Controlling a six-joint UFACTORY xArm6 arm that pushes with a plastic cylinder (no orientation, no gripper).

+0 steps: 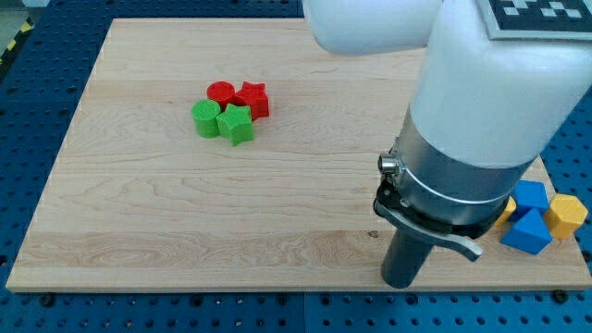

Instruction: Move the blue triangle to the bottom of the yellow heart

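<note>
The blue triangle [527, 232] lies near the board's right edge at the view's bottom right. A second blue block [531, 196] sits just above it. The yellow heart [505, 212] is mostly hidden behind the arm; only a sliver shows left of the blue blocks. Another yellow block [566, 214] sits to their right. My tip [401, 280] rests near the board's bottom edge, well to the left of the blue triangle and apart from it.
A cluster sits at the upper left: a red round block [220, 92], a red star [252, 99], a green block [206, 118] and a green star [236, 124]. The arm's large white body [481, 102] covers the view's upper right.
</note>
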